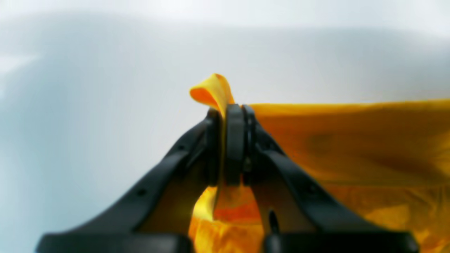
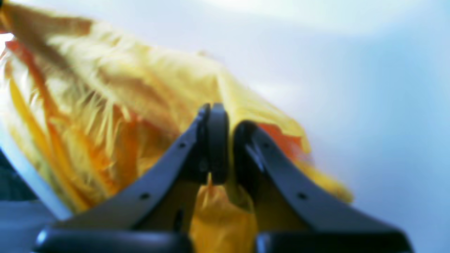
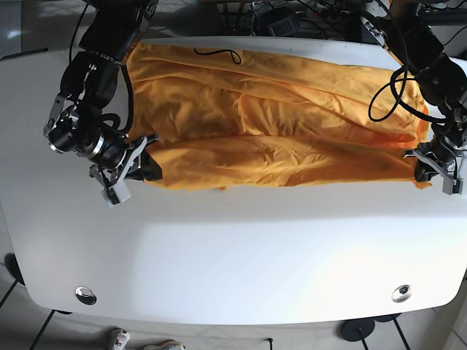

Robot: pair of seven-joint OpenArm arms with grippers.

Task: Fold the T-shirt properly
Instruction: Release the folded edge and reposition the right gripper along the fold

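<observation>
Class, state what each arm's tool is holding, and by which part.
Both hold the orange T-shirt: left tool and right tool each pinch a near-edge corner at opposite ends.

Orange T-shirt [image 3: 277, 124], wrinkled, spread wide across the table's far half, near edge folded over

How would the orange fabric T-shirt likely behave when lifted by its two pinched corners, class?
The orange fabric T-shirt would likely sag between grips: it lies wrinkled and draped. It probably feels light, since thin folds bunch between the left gripper jaws. It may slip little; the right gripper jaws pinch it tightly.
</observation>
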